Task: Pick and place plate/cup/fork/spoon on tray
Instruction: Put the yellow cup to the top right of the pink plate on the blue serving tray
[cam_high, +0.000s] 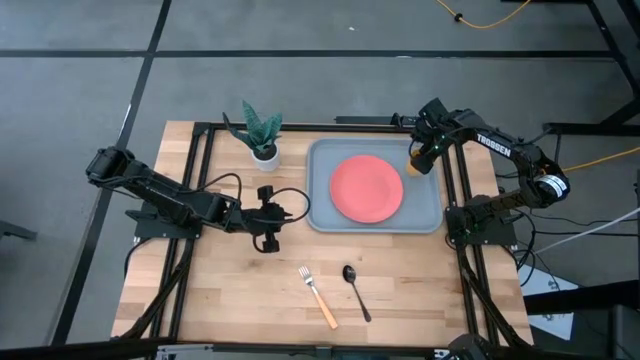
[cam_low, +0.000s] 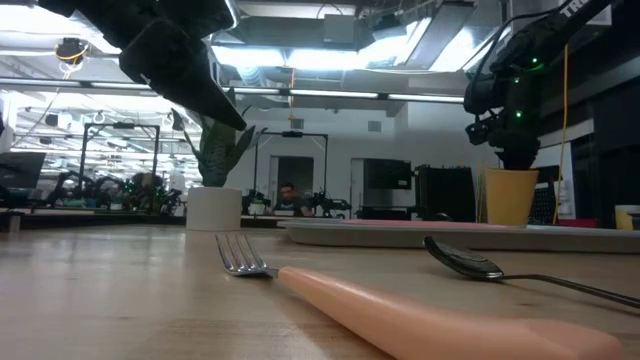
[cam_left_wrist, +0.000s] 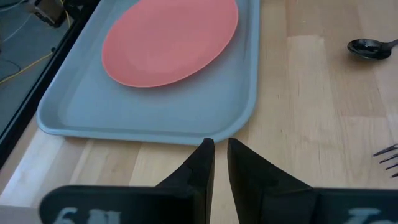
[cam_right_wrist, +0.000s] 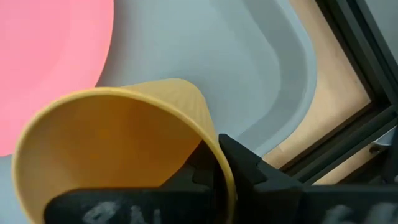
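While the coral-red plate (cam_high: 367, 188) already lies flat near the middle of the blue-grey tray (cam_high: 322, 216), the right gripper (cam_high: 419, 160) hangs over the tray's far right corner with its jaws pinched on the rim of the yellow-orange cup (cam_right_wrist: 118, 146), one finger inside the wall and one outside. A rim pinch of this kind keeps the cup's base free, which suits lowering it onto bare tray floor; the corner is likely chosen because the plate takes up most of the middle. From the right wrist view the cup sits just beside the plate's edge, over open tray, though whether its base touches cannot be told. The left gripper (cam_left_wrist: 220, 163) waits low over the table just off the tray's left side, jaws nearly together and holding nothing. The fork (cam_high: 318, 297) with its tan handle and the dark spoon (cam_high: 355, 290) lie side by side on the table, well apart from the tray and not yet moved. A small potted plant (cam_high: 262, 136) stands near the tray's far left corner, clear of the cup's path. Black frame rails run along the table just outside the tray's right side, close to the right arm's working space, and seem the only nearby hazard.
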